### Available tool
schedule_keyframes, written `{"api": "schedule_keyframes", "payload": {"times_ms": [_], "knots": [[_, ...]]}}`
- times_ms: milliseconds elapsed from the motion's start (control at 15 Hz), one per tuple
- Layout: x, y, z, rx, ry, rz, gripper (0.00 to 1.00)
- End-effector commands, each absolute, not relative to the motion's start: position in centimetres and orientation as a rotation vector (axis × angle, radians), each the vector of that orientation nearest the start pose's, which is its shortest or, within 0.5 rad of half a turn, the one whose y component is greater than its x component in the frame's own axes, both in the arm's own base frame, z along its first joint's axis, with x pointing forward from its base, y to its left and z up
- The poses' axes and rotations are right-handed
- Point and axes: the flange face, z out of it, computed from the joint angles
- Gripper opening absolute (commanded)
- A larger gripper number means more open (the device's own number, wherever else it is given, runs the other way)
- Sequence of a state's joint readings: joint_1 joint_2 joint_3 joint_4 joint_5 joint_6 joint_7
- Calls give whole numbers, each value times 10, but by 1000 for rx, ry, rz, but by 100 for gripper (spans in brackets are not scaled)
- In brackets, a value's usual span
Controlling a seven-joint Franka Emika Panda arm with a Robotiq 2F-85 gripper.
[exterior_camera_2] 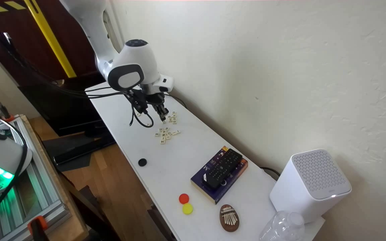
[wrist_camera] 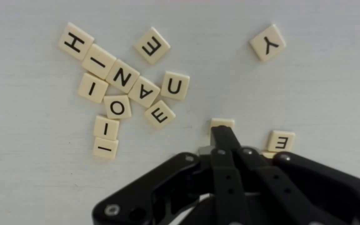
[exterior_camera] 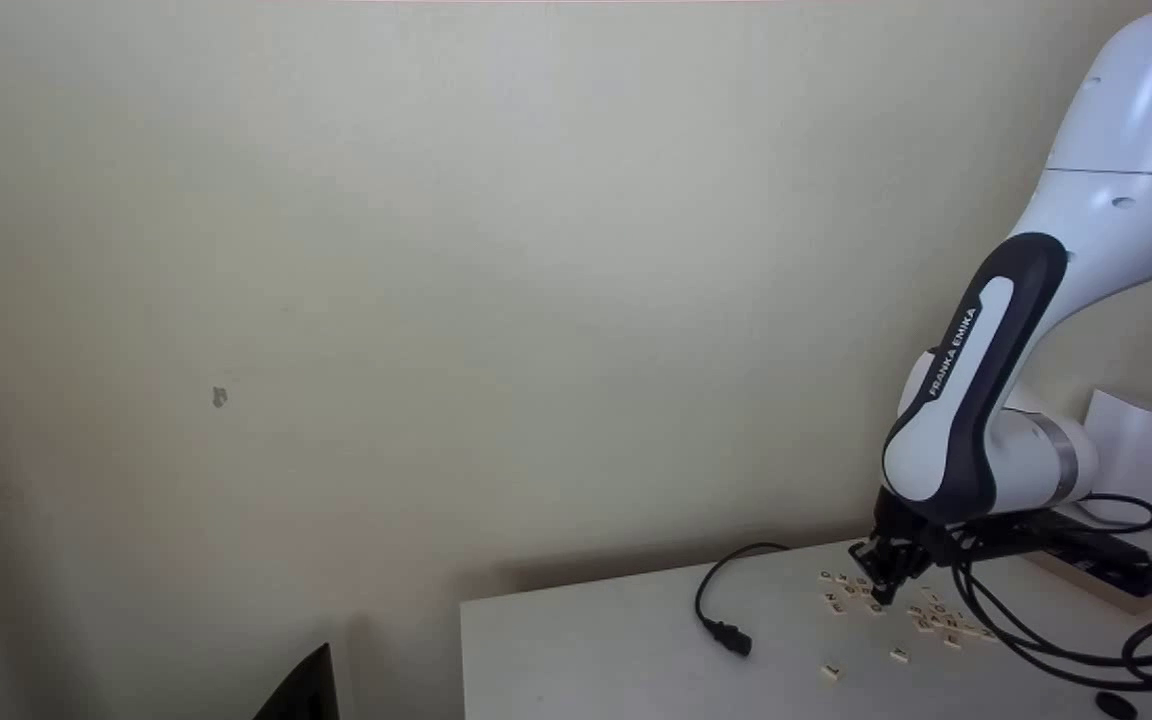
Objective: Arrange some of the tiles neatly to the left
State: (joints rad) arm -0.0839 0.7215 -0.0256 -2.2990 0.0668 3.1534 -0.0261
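Observation:
Cream letter tiles lie scattered on the white table, small in both exterior views. In the wrist view, a diagonal line of touching tiles, starting with an H tile (wrist_camera: 76,41), runs across the upper left, and several more sit just below it. A U tile (wrist_camera: 175,86) is close to that line's lower end. The Y tile (wrist_camera: 267,43) lies apart at upper right, an E tile (wrist_camera: 281,141) at right. My gripper (wrist_camera: 223,131) is shut, fingertips together over one tile (wrist_camera: 222,122) whose letter they cover; whether they touch it I cannot tell. Nothing shows gripped between them.
A black cable with a plug (exterior_camera: 731,637) lies on the table; the arm's cables (exterior_camera: 1026,640) loop beside the tiles. Elsewhere on it are a book (exterior_camera_2: 198,180) bearing a black keypad (exterior_camera_2: 224,167), a black disc (exterior_camera_2: 142,162), red (exterior_camera_2: 184,198) and yellow (exterior_camera_2: 187,209) discs and a white box (exterior_camera_2: 297,190).

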Motion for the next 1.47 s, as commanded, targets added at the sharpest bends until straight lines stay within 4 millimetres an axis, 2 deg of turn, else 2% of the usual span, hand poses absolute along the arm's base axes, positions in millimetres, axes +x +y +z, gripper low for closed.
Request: {"api": "schedule_keyframes", "payload": {"times_ms": [0, 333, 667, 1000, 1400], "knots": [[501, -63, 39, -3173, 98, -251, 0], [498, -62, 30, -3160, 48, -232, 0], [488, -59, 27, -3146, 117, -159, 0], [473, -62, 27, -3150, 252, -66, 0], [460, -68, 27, -3125, 606, 41, 0]]}}
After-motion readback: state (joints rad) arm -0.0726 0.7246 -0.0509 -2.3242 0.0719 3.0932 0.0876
